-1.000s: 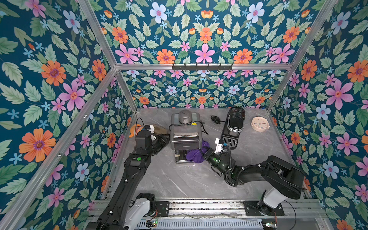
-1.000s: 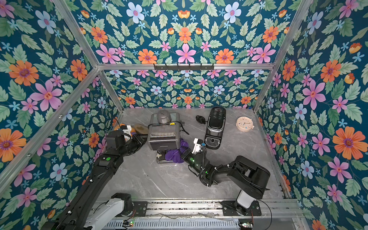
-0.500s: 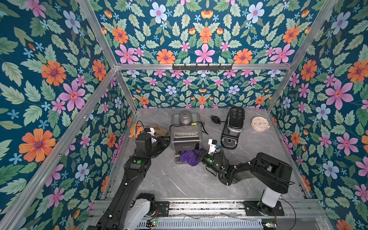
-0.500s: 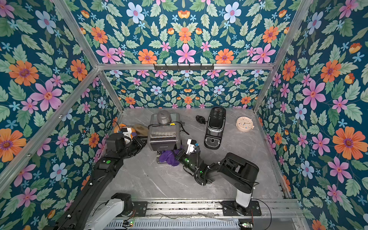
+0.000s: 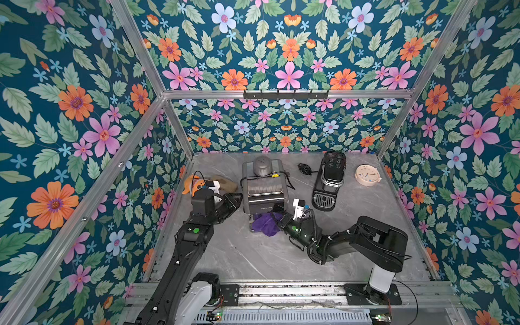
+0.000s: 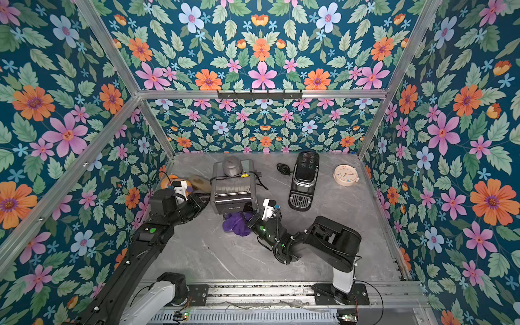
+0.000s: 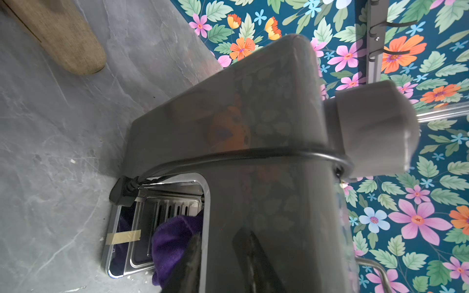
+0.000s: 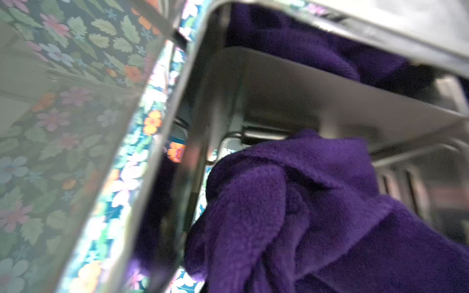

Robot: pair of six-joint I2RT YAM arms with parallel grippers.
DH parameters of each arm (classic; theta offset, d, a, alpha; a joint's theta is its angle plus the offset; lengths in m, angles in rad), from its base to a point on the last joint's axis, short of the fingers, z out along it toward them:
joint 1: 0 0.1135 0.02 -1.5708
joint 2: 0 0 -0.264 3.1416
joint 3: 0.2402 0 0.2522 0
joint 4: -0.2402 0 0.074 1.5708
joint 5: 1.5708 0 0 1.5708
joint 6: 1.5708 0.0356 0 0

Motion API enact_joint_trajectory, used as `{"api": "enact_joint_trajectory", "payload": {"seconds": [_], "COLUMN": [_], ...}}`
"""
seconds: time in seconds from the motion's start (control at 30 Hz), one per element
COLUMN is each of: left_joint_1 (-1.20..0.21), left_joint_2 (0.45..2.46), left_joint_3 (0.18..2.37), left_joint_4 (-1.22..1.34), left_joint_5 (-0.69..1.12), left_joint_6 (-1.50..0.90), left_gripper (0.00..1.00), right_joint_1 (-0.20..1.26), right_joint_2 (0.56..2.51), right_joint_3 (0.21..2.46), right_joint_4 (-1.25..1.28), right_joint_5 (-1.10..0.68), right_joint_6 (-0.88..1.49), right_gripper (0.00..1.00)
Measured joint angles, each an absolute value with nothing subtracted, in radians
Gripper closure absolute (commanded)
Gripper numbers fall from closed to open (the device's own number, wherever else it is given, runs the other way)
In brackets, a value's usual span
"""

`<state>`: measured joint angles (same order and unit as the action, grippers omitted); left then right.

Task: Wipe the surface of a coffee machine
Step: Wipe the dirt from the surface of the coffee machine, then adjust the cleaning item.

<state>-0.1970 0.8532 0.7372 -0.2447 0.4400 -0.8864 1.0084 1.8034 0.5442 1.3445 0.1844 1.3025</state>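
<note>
In a top view, a grey coffee machine (image 5: pixel 264 191) stands mid-surface (image 5: pixel 239 259). A purple cloth (image 5: pixel 264 225) lies bunched at its front base. The right gripper (image 5: pixel 282 218) reaches into the cloth, its jaws hidden by the folds. The left gripper (image 5: pixel 235 200) sits just beside the machine's left side. A black machine (image 5: pixel 329 180) and a clock (image 5: pixel 365 175) stand further right, and an orange toy (image 5: pixel 191 183) lies at the left wall.

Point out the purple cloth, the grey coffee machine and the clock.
purple cloth (image 5: pixel 265 224): in a top view, bunched middle.
grey coffee machine (image 5: pixel 264 203): in a top view, front panel.
clock (image 5: pixel 367 175): in a top view, dial.
</note>
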Motion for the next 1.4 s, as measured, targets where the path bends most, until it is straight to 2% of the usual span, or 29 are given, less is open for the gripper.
{"api": "enact_joint_trajectory", "payload": {"seconds": [0.23, 0.4, 0.47, 0.67, 0.77, 0.9, 1.0, 1.2, 1.4], "left_joint_1": [-0.198, -0.197, -0.197, -0.202, -0.221, -0.301, -0.404, -0.614, -0.786], "left_joint_2": [0.833, 0.822, 0.822, 0.818, 0.817, 0.813, 0.820, 0.852, 0.865], "left_joint_3": [0.915, 1.023, 1.054, 1.037, 0.984, 0.956, 0.948, 0.945, 0.918], "left_joint_4": [-0.402, -0.467, -0.472, -0.335, -0.199, -0.054, 0.045, 0.223, 0.387], "left_joint_5": [0.350, 0.309, 0.323, 0.574, 0.717, 0.815, 0.864, 0.900, 0.915], "left_joint_6": [-0.733, -0.627, -0.591, -0.578, -0.640, -0.695, -0.723, -0.752, -0.749], "left_gripper": [0.61, 0.60, 0.60, 0.54, 0.39, 0.25, 0.21, 0.08, 0.05], "right_joint_1": [1.015, 1.015, 1.015, 1.015, 1.013, 0.998, 0.984, 0.965, 0.959], "right_joint_2": [1.666, 1.359, 1.176, 0.730, 0.620, 0.600, 0.647, 0.778, 0.891], "right_joint_3": [0.369, 0.323, 0.353, 0.515, 0.601, 0.765, 0.888, 1.089, 1.198], "right_joint_4": [1.311, 1.087, 0.871, 0.305, 0.122, -0.017, -0.080, -0.133, -0.125], "right_joint_5": [0.230, 0.240, 0.239, 0.243, 0.236, 0.138, 0.019, -0.308, -0.580], "right_joint_6": [1.353, 1.345, 1.311, 1.090, 0.916, 0.654, 0.485, 0.255, 0.196], "right_gripper": [1.00, 1.00, 1.00, 1.00, 1.00, 1.00, 1.00, 1.00, 1.00]}}
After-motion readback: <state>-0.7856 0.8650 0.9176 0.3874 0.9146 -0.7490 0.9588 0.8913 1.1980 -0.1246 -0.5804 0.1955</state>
